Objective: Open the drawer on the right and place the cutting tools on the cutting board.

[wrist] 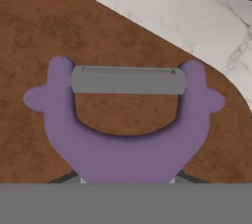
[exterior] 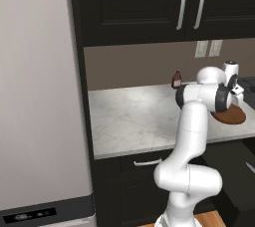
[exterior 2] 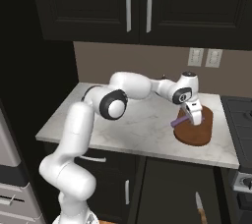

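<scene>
One purple peeler (wrist: pixel 125 129) held in the gripper (exterior 2: pixel 195 120), jaws narrowed on its handle. It hangs over one cutting board (exterior 2: pixel 197 132) on the counter (exterior 2: pixel 123 129).

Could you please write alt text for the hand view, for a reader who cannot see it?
A purple peeler with a grey blade across its fork sits close to the camera, over the reddish-brown cutting board. White marble counter shows beyond the board's curved edge.
</scene>
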Available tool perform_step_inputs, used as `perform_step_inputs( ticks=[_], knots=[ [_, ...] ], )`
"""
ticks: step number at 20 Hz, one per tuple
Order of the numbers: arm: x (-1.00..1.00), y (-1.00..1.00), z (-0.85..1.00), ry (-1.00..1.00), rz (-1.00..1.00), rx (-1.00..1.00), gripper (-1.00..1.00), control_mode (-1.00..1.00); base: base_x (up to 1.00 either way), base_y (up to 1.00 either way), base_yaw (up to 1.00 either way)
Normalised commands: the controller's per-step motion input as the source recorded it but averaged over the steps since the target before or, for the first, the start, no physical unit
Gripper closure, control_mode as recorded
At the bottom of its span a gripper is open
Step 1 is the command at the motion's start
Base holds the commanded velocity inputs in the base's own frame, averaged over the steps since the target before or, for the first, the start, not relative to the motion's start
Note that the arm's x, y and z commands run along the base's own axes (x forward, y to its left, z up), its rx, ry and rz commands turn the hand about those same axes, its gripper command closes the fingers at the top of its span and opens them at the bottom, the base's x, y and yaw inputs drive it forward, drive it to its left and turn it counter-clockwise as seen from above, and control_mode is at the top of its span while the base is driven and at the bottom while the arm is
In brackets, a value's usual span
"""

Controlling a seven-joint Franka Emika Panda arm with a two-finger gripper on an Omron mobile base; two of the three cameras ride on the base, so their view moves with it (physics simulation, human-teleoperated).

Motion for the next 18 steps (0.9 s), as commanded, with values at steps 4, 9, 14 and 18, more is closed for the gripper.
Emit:
perform_step_inputs(
  ticks=[4,9,14,18],
  knots=[
    [0.00,0.00,-0.29,-0.04,0.00,0.00,1.00,-1.00,0.00,0.00,0.00],
    [0.00,0.00,-0.15,-0.06,0.00,0.00,-1.00,-1.00,0.00,0.00,0.00],
    [0.10,-0.11,-0.01,0.00,0.00,0.01,-1.00,-1.00,0.00,0.00,0.00],
    [0.01,-0.07,-0.01,0.00,0.00,0.00,-1.00,-1.00,0.00,0.00,0.00]
  ],
)
